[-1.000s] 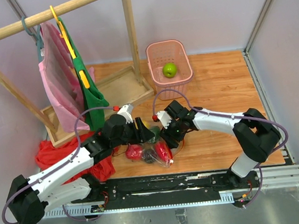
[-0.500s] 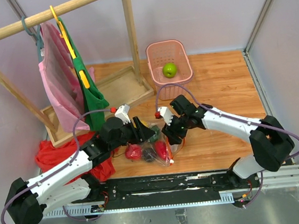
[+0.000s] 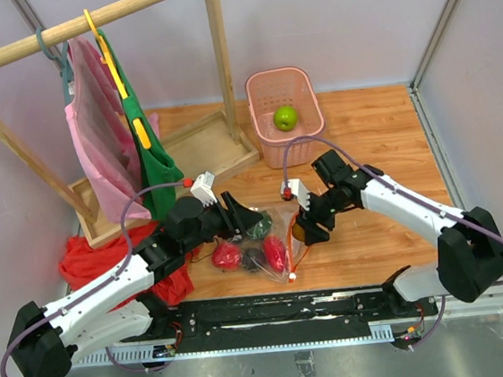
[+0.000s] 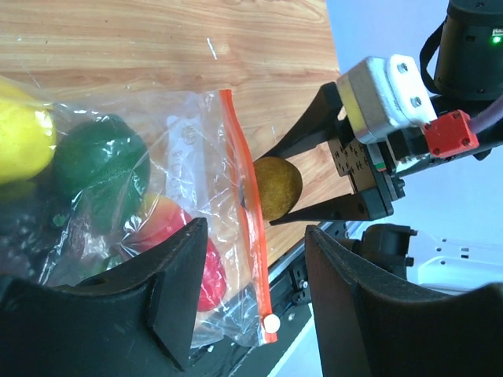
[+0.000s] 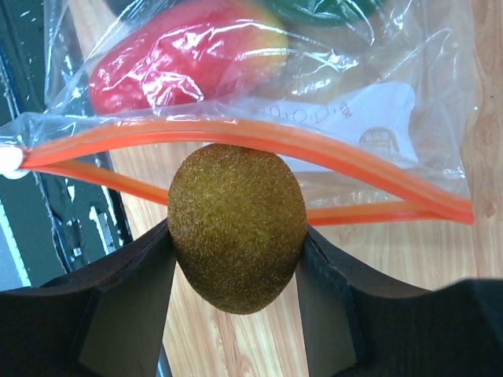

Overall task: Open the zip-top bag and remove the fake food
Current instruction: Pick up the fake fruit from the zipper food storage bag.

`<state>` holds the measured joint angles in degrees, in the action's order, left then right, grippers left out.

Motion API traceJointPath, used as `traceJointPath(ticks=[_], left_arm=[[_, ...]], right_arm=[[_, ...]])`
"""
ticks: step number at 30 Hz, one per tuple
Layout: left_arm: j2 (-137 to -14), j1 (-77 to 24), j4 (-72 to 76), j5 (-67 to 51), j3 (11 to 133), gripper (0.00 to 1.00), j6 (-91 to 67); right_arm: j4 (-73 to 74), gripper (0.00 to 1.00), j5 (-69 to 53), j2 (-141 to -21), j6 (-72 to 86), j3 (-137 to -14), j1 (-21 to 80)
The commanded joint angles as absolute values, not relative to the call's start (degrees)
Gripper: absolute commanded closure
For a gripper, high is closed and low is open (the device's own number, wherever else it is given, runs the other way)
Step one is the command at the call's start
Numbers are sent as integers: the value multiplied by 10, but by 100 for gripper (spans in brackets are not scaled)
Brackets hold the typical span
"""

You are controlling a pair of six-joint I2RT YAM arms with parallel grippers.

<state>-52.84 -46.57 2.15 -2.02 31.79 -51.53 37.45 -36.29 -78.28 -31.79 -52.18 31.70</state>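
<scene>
My right gripper (image 5: 233,251) clamps the kiwi (image 5: 236,212) at the mouth of the bag (image 5: 369,118). My left gripper (image 4: 255,236) stands open, holding nothing. Unpinned, the bag may drag along, or the kiwi may slip.

You have wooden clothes rack (image 3: 219,57) at far left of bench (image 3: 381,139). Pink garment (image 3: 99,146) and green garment (image 3: 151,158) hang side by side from its rail. Red cloth heap (image 3: 86,256) lies near left edge, in front of rack. Pink basket (image 3: 307,132) stands just right of rack post.
</scene>
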Motion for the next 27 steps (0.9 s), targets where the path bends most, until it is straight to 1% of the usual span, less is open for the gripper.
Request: traceJointPath(ticks=[1, 7, 11, 14, 17, 20, 22, 27], left_arm=[[-521, -461, 49, -14, 314, 43, -525], [-519, -461, 55, -13, 316, 43, -523], [-522, -461, 52, -17, 321, 43, -523], [-523, -461, 44, -24, 327, 43, -519], [-522, -461, 40, -24, 331, 40, -512], [-521, -461, 42, -19, 334, 37, -507], [-518, -461, 42, -13, 336, 32, -504], [-501, -460, 23, 11, 336, 10, -499]], right_arm=[[440, 76, -411, -753, -406, -524, 285], [497, 77, -465, -728, -465, -521, 236], [550, 77, -491, -728, -503, -546, 203], [622, 77, -505, -738, -567, -587, 161], [696, 78, -517, -759, -627, -647, 118], [739, 78, -531, -778, -648, -713, 91], [735, 77, -536, -784, -629, -750, 81], [643, 76, -527, -798, -535, -821, 80]])
